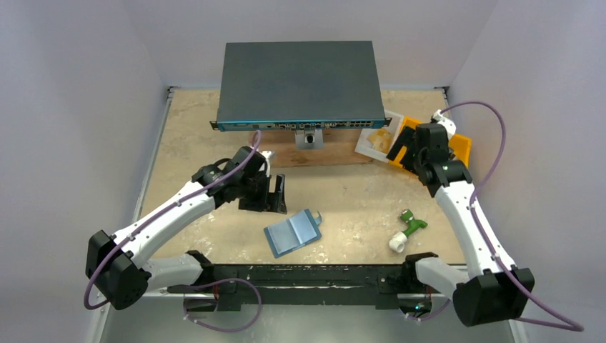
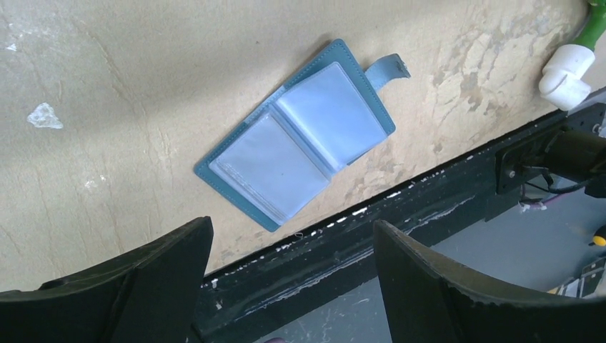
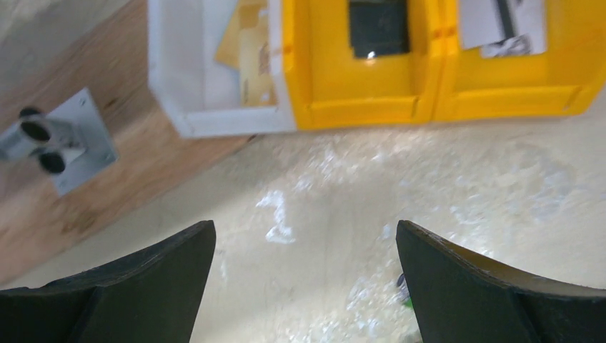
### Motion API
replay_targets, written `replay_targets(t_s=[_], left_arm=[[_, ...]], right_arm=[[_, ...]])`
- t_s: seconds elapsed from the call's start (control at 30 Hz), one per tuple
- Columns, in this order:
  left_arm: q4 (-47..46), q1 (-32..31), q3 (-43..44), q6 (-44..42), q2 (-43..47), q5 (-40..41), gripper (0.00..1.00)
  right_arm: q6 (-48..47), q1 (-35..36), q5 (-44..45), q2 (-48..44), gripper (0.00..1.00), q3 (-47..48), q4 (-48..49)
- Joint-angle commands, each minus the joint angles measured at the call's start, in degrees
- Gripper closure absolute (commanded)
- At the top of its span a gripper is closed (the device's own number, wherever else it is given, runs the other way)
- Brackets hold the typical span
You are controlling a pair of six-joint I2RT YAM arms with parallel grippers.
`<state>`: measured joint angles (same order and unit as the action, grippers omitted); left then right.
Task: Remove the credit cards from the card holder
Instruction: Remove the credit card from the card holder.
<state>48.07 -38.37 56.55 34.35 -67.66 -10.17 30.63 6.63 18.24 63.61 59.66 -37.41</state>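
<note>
My left tool [image 1: 275, 194] and right tool [image 3: 306, 243] both gape, empty.
Steel-blue folding card holder [image 1: 291, 233] lies open on the beige tabletop [image 1: 357, 196], near the left tool, well apart from the right.

One steel-blue card holder [image 2: 300, 146] lies open ahead of the left fingers [image 2: 128, 286], showing two clear sleeves. One green-and-white pipe fitting [image 1: 407, 230] sits to their side. One white tray [image 3: 207, 121] and two yellow bins [image 3: 357, 107] stand ahead of the right fingers [image 3: 121, 286]. One dark grey box [image 1: 299, 82] and one wooden board [image 1: 321, 153] lie beyond both.
</note>
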Motion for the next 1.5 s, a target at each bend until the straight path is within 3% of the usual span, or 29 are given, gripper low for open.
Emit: replay_targets(t_s=[0.0, 0.23, 0.43, 0.73, 0.93, 1.13, 1.47], left_arm=[[-2.68, 0.13, -1.40, 2.97, 0.25, 3.54, 0.18], [-5.00, 0.60, -6.73, 8.88, 1.01, 7.68, 0.17], [-5.02, 0.79, -10.75, 13.65, 2.72, 9.98, 0.17], [-1.05, 4.20, -15.64, 19.57, 6.77, 15.58, 0.17], [-0.98, 8.25, -18.86, 21.11, 10.50, 14.61, 0.17], [-0.92, 10.91, -20.87, 20.96, 12.84, 12.78, 0.17], [-1.00, 11.19, -21.97, 20.47, 13.68, 11.62, 0.17]], right_arm=[[4.96, 5.08, -8.52, -5.21, 0.01, -6.82, 3.24], [10.87, 18.24, -12.72, -10.20, 0.01, -17.54, 7.82], [15.24, 36.39, -10.36, -7.95, 0.05, -20.71, 14.64], [13.06, 53.91, -5.19, 7.57, 0.30, -12.49, 22.68], [10.53, 60.21, -5.11, 18.04, 0.49, -6.84, 25.24], [8.91, 61.84, -6.41, 28.13, 0.50, -3.15, 25.86], [8.47, 63.07, -4.32, 34.49, 0.50, -0.64, 26.15]])
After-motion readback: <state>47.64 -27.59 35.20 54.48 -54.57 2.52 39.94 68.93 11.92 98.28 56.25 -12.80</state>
